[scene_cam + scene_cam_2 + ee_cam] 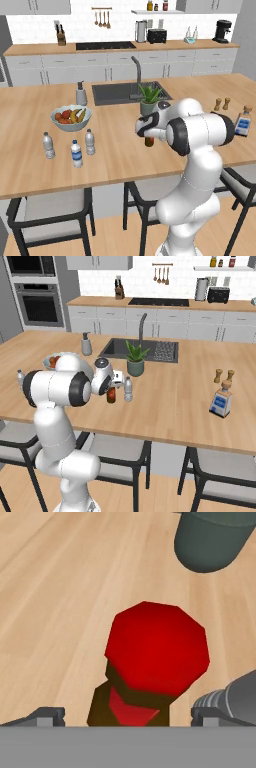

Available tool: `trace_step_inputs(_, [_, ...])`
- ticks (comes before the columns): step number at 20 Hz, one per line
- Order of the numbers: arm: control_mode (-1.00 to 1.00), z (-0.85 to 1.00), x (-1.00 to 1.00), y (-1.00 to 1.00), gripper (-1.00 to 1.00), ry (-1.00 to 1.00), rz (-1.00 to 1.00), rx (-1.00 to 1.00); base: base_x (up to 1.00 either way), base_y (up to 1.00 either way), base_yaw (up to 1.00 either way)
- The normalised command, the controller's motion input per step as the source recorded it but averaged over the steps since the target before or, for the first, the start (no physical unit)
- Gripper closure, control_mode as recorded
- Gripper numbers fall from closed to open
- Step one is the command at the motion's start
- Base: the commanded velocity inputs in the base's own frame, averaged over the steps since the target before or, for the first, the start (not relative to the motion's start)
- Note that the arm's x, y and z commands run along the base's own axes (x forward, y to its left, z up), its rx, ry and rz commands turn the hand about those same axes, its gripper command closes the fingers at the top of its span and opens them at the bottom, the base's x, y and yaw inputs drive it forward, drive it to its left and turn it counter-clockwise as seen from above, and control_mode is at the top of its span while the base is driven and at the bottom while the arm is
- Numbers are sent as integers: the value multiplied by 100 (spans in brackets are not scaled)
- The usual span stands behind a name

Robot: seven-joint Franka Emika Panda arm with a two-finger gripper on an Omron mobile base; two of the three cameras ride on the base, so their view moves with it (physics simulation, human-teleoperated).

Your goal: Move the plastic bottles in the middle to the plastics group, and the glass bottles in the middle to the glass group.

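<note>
The glass bottle (pixel 157 647), dark brown with a red cap, stands upright on the island counter directly under my hand, also seen as the brown bottle (pixel 149 141) (pixel 111 395). My gripper (pixel 127 718) (pixel 111 387) hovers just above it, open, with a fingertip on each side of the cap and not touching it. A clear ribbed plastic bottle (pixel 128 389) (pixel 235 697) stands right beside it. The plastics group, a blue-labelled bottle (pixel 76 153) and two clear ones (pixel 48 145) (pixel 90 141), is at the left. The flat blue-labelled glass bottle (pixel 243 124) (pixel 220 401) is at the right.
A potted plant (pixel 135 361) (pixel 212 539) stands just behind the bottles, next to the sink (pixel 117 92). A fruit bowl (pixel 71 117) sits behind the plastics group, and two wooden shakers (pixel 222 104) are near the flat bottle. Stools stand along the counter's near edge.
</note>
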Motion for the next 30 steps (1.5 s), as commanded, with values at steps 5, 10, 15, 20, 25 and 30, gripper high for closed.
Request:
trace_step_inputs(5, [-100,0,0,0,100,0,0,0,0,0,0])
trace_step_inputs(10, [-100,0,-2,0,100,0,0,0,0,0,0])
trace_step_inputs(15, [-100,16,-39,0,100,0,0,0,0,0,0])
trace_step_inputs(20, [-100,38,-87,-4,100,2,0,0,0,0,0])
trace_step_inputs(25, [-100,37,-54,-31,100,3,-2,0,0,0,0])
trace_step_inputs(30, [-100,33,-24,-76,100,1,-6,0,0,0,0])
